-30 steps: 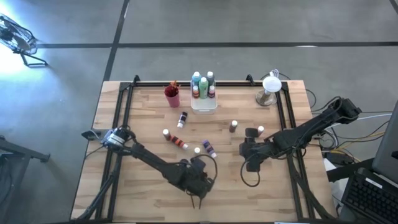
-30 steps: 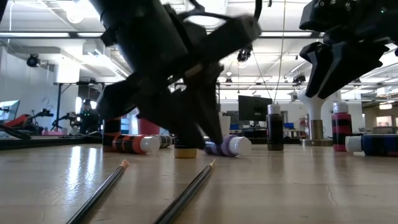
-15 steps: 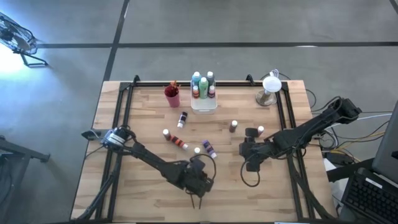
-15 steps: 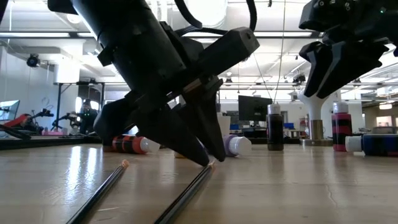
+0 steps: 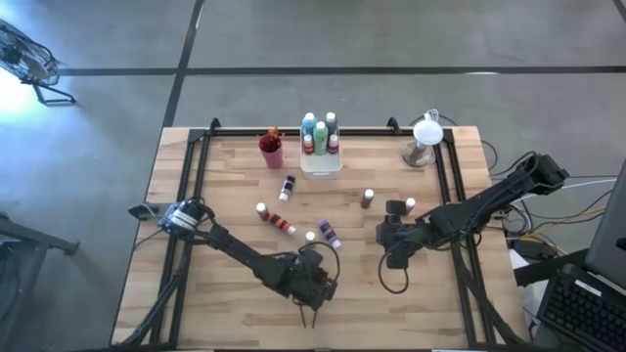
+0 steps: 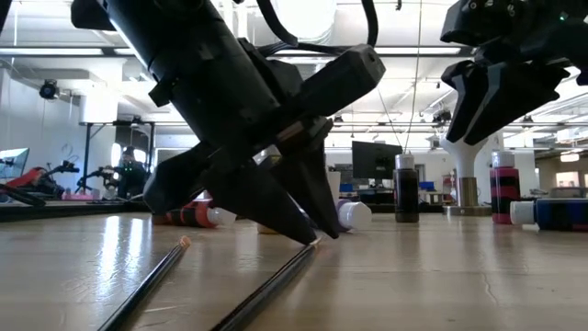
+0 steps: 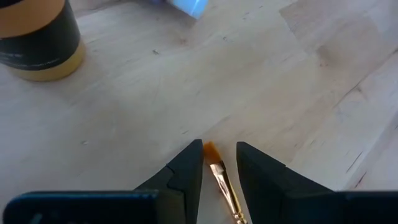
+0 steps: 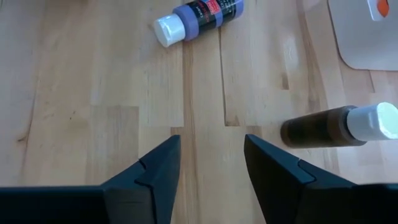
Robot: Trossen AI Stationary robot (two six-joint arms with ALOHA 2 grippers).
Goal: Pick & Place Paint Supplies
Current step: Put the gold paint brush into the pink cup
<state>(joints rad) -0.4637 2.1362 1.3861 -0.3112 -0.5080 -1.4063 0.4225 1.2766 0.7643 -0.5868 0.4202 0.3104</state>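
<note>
The left gripper (image 7: 219, 163), lowered onto the worktop (image 7: 155, 99), now straddles the thin orange-tipped paintbrush (image 7: 221, 177), fingers apart, ready to close.

The wooden table (image 5: 225, 181) stood on a grey concrete floor (image 5: 391, 39) crossed by dark seams. Behind it lay an open workshop with rows of ceiling lights (image 6: 83, 51) (long strips), a dark monitor (image 6: 372, 158) and a white pillar (image 6: 464, 175).
</note>
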